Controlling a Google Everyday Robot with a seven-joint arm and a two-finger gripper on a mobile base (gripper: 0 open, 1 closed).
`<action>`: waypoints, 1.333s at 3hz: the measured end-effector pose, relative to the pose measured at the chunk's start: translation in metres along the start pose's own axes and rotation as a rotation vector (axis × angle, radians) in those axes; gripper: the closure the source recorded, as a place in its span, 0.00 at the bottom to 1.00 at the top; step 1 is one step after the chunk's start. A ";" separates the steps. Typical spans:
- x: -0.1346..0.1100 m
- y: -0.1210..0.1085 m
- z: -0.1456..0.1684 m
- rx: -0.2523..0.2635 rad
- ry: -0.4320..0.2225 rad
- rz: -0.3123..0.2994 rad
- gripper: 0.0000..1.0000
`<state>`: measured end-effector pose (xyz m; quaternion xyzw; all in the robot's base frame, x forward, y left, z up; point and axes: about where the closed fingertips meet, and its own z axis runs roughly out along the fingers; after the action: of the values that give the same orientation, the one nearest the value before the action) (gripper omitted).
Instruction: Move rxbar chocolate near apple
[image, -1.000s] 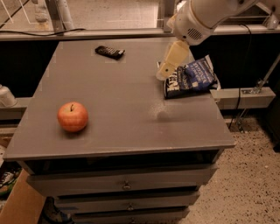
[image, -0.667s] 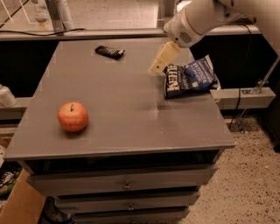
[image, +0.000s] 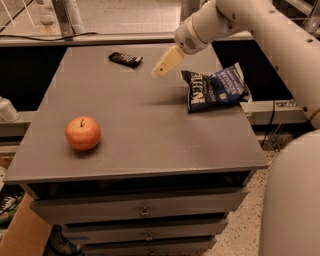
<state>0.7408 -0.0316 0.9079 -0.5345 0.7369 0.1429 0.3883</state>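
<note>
Camera view is showing the tool hovering, grip impossible to tell; rxbar chocolate lying just left, apple sitting well below-left.

light: dim, overhead | shadows: soft beside apple, under pincer hovering over table far middle

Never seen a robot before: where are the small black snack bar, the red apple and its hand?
Small flat black-wrapped snack bar (image: 125, 59): camera view, wrapper's middle.
Round red-orange apple (image: 83, 133): camera view, front centre.
Pale hand (image: 161, 69): camera view, its tip, above the grey table (image: 150, 130).
</note>
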 end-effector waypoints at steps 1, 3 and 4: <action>-0.016 -0.015 0.034 0.006 -0.003 -0.009 0.00; -0.029 -0.028 0.097 -0.010 0.054 -0.017 0.00; -0.032 -0.033 0.124 -0.018 0.063 0.016 0.00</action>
<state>0.8263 0.0547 0.8566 -0.5361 0.7518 0.1358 0.3590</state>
